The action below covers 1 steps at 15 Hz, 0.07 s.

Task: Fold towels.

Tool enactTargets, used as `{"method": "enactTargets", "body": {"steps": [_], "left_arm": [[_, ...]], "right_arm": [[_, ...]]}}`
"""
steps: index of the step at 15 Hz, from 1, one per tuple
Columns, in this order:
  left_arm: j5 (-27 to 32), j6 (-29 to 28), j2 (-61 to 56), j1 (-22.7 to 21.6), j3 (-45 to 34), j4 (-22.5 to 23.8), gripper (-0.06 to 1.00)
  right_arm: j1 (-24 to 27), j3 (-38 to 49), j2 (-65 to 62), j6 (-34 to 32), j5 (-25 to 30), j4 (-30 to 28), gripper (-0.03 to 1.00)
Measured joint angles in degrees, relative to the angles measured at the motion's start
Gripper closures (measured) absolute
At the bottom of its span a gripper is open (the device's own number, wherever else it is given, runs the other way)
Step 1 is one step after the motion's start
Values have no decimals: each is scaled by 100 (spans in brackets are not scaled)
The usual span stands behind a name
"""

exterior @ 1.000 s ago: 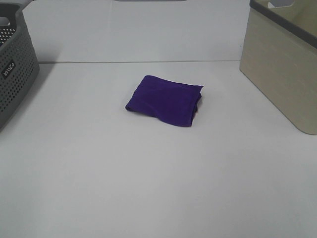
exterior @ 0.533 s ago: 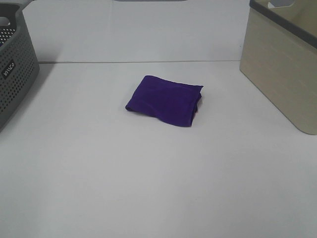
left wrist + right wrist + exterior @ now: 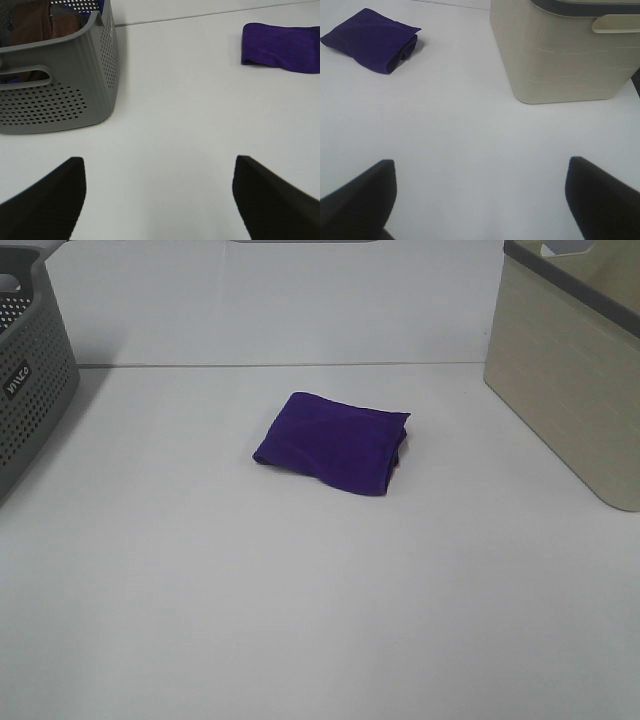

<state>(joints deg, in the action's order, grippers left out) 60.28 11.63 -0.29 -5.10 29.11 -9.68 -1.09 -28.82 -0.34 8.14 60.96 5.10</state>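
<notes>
Both grippers sit nearest the cameras, well short of the towel (image 3: pixel 333 443). The left gripper (image 3: pixel 159 200) has its jaws spread wide with nothing between them, over bare table (image 3: pixel 300 620). The right gripper (image 3: pixel 481 200) is spread even wider and holds nothing. The purple towel lies folded into a small bundle, flat on the table. Left of the towel and well apart stands a grey perforated basket (image 3: pixel 70 95) with brown cloth (image 3: pixel 35 25) inside; right of the towel, well apart, a beige bin (image 3: pixel 560 55).
</notes>
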Motion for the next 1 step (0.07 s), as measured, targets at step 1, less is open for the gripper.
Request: {"method": "enactTargets", "body": {"steps": [1], "left_arm": [[0,0,0,0,0,0,20]], "right_arm": [[0,0,0,0,0,0,8]]}}
